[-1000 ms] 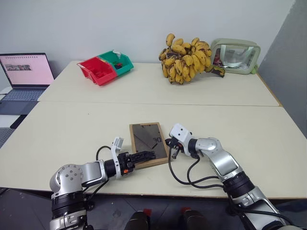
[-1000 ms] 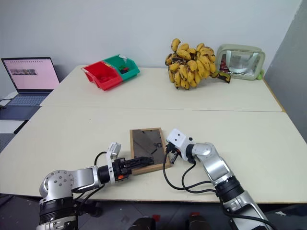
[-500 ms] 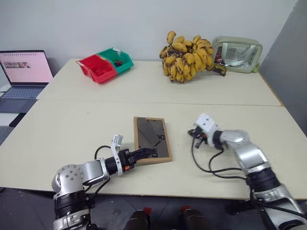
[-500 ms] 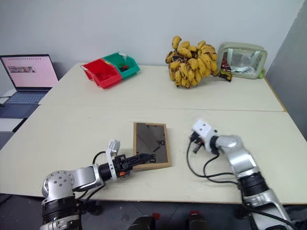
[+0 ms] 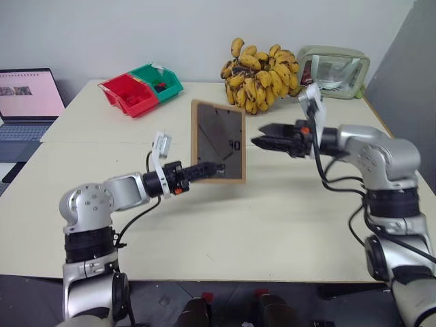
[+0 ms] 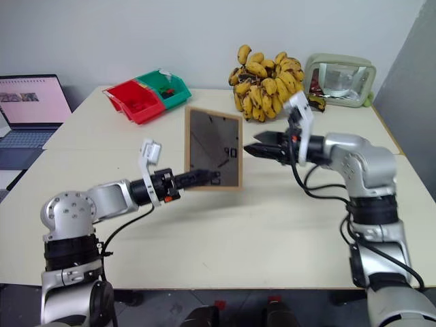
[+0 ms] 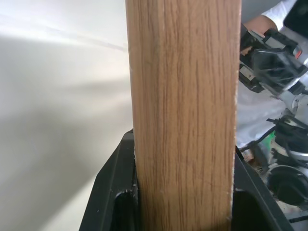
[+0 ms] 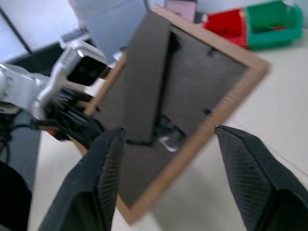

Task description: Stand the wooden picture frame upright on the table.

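The left gripper (image 5: 208, 169) pinches the left edge of the wooden picture frame (image 5: 219, 141), held upright above the table (image 5: 272, 218). Just right of the frame, the right gripper (image 5: 262, 142) has its fingers spread, empty. Next, probably: fold out the stand, lower the frame. Black marks on its back seem to read "90".

Silver-grey jointed arms, black cables, white wrist brackets, black two-fingered left hand (image 5: 208, 169) and right hand (image 5: 262, 143).

Plain white wall (image 5: 136, 27) behind, grey panel (image 5: 409, 61) at right.
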### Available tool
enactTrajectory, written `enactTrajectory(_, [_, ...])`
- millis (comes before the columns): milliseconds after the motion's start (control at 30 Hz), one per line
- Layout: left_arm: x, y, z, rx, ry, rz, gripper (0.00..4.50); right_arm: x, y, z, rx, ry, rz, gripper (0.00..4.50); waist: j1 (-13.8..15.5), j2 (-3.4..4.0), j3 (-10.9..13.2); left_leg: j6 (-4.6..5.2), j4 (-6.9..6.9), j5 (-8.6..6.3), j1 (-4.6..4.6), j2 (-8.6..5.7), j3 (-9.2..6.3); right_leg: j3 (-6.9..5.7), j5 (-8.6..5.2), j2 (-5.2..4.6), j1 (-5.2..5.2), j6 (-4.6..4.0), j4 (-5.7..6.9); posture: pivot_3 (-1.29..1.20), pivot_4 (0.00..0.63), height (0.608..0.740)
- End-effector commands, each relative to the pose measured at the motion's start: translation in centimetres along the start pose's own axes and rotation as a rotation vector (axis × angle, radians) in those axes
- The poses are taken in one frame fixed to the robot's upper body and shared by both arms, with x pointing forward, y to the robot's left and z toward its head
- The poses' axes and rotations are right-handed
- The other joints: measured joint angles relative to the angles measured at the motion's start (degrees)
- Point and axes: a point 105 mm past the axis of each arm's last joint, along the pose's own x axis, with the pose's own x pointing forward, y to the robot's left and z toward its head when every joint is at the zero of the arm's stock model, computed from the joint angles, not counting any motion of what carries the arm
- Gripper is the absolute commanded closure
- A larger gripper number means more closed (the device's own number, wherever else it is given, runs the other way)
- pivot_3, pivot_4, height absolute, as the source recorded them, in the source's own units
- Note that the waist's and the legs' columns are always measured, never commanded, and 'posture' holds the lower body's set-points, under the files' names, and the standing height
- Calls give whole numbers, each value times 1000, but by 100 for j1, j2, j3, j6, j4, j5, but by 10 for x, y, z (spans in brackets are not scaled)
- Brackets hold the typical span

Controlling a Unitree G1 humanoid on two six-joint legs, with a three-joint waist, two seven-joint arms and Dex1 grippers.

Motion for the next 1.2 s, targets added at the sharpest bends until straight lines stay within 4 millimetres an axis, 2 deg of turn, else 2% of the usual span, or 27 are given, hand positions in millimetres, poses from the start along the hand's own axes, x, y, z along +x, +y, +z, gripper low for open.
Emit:
enactTrajectory(33, [0, -12, 16, 94, -22, -55, 3223, 19, -1, 13, -65, -38, 12, 404, -7, 0, 0, 0, 0, 0, 0, 0, 1, 0, 0, -2, 0, 0, -2, 0, 150, 740])
enactTrajectory(100, [0, -13, 17, 113, -16, -60, 3223, 26, -1, 16, -70, -46, 23, 45, -19, 2, 1, -1, -2, 0, -5, -2, 5, 3, 0, -3, -7, 0, -3, 0, 150, 740])
enactTrajectory(267, [0, -13, 20, 132, -18, -60, 3223, 54, 4, 19, -129, -64, 41, 45, -38, 3, 2, 0, 2, 0, -20, -1, -2, -3, 0, -19, -18, 0, -1, 0, 150, 740])
enactTrajectory(367, [0, -11, 19, 136, -12, -49, 3223, 69, 18, 28, -137, -101, 98, 45, -48, 4, 2, 0, 1, 0, -20, -1, -4, -5, 0, -18, -20, 0, 1, 0, 150, 740])
enactTrajectory(467, [0, -11, 20, 128, -17, -50, 3223, 70, 36, 35, -130, -130, 182, 45, -54, 4, 3, -1, 1, 0, -21, 0, -4, -4, 0, -19, -22, -1, 3, 0, 150, 740])
enactTrajectory(533, [-1, -10, 20, 128, -17, -49, 3223, 66, 47, 38, -115, -143, 241, 45, -46, 4, 2, -1, 2, 0, -23, 0, -6, -6, 0, -19, -23, -1, 2, 0, 150, 740])
enactTrajectory(633, [-3, -9, 16, 120, -11, -44, 3223, 49, 60, 36, -87, -135, 324, 45, -5, 4, 3, 0, 7, 0, -36, -3, -11, -10, 0, -22, -29, -1, 1, 0, 150, 740])
enactTrajectory(833, [-3, -11, 9, 108, -1, -54, 3223, 21, 57, 22, -46, -89, 326, 45, -5, 4, 3, 2, 8, -1, -41, -2, -9, -9, 0, -23, -36, -1, 4, 0, 150, 740])
enactTrajectory(967, [-3, -12, 7, 100, 3, -60, 3223, 15, 53, 18, -44, -73, 289, 45, -27, 4, 3, 2, 8, 0, -41, -2, -8, -8, 0, -23, -38, -1, 7, 0, 150, 740])
enactTrajectory(1033, [-2, -15, 6, 77, -1, -79, 3223, 8, 41, 10, -78, -46, 200, 45, -50, 4, 2, 2, 8, 0, -41, -1, -8, -8, 0, -22, -38, -1, 8, 0, 150, 740])
enactTrajectory(1133, [2, -24, -5, 48, 24, -127, 3223, -15, 14, -11, -132, 36, 59, 45, -41, 3, 2, 2, 10, 0, -43, -1, -10, -10, 0, -22, -38, -1, 9, 0, 150, 740])
enactTrajectory(1200, [1, -28, -7, 16, 25, -147, 3223, -33, 1, -17, -170, 72, -17, 45, -16, 3, 2, 3, 14, -1, -46, -5, -9, -9, 0, -23, -35, 0, 3, 0, 150, 740])
